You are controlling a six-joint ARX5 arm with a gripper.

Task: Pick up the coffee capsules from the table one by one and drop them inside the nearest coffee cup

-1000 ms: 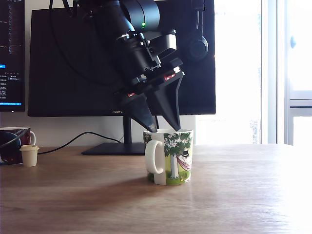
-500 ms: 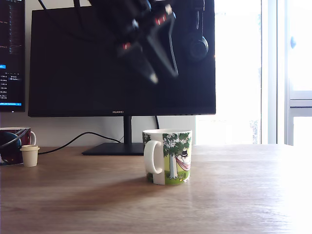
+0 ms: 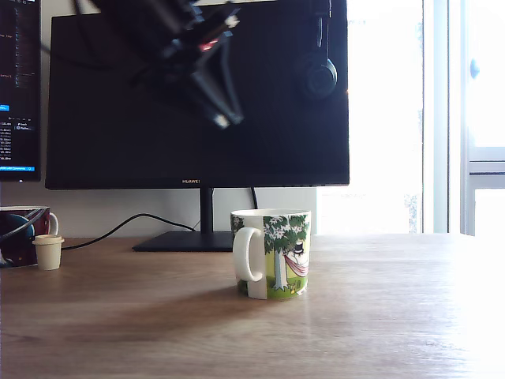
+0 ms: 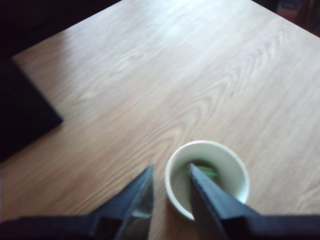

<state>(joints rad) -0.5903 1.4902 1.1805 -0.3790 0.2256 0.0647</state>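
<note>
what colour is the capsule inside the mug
Green; the capsule is clearest in the wrist view.

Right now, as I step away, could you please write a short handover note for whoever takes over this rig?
Gripper: nearly closed, empty, raised high above the table.
Mint-green capsule: inside the illustrated mug. Done.
Cream capsule: standing on the table at the exterior view's left, beside a dark mug.
Left: pick up the cream capsule and drop it in the dark mug, likely its nearest cup.
</note>
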